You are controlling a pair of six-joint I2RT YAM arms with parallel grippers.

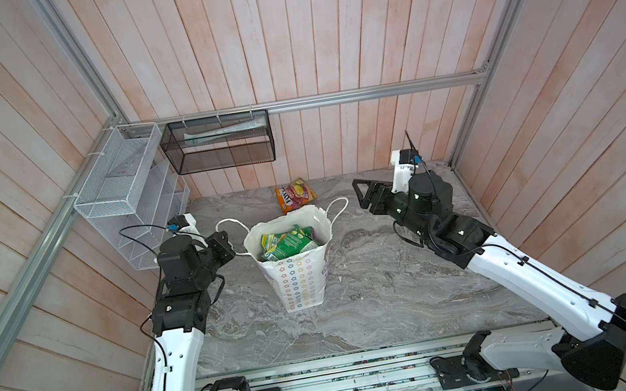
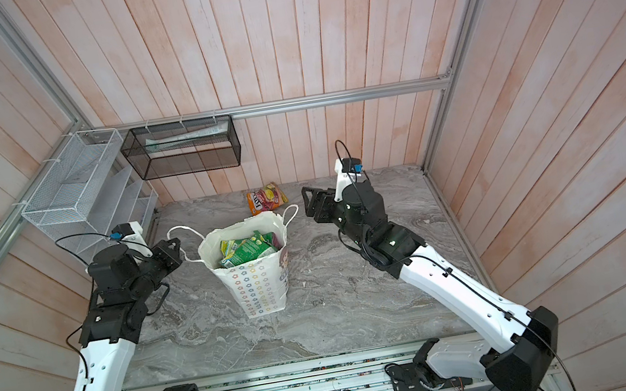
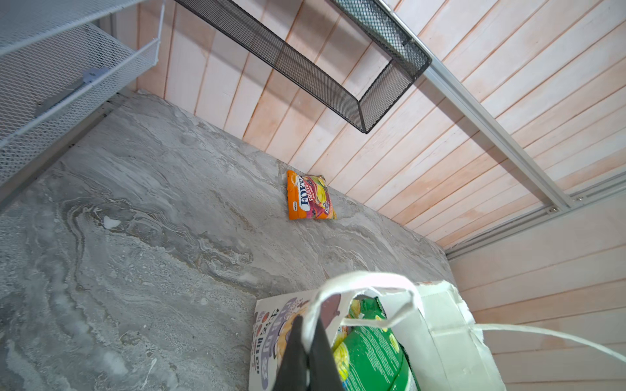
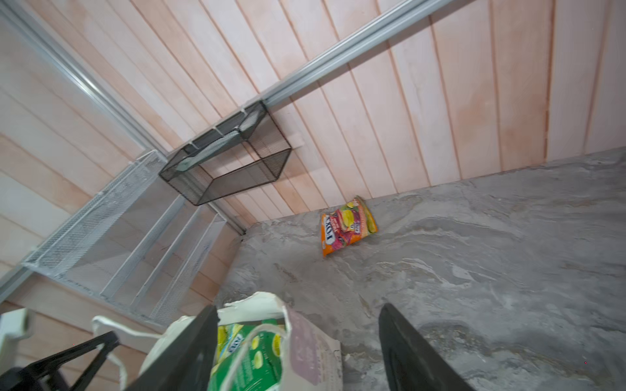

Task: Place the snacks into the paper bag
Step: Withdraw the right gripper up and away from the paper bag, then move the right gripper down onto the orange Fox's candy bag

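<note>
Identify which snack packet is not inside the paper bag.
The orange packet: it lies alone on the table behind the paper bag. The green packets all sit inside the bag's open top.

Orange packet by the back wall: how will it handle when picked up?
Likely floppy: the orange packet looks crinkled, so it may sag from a pinch. Its glossy film could slip. Lying flat on the table, it should slide, not roll.
</note>
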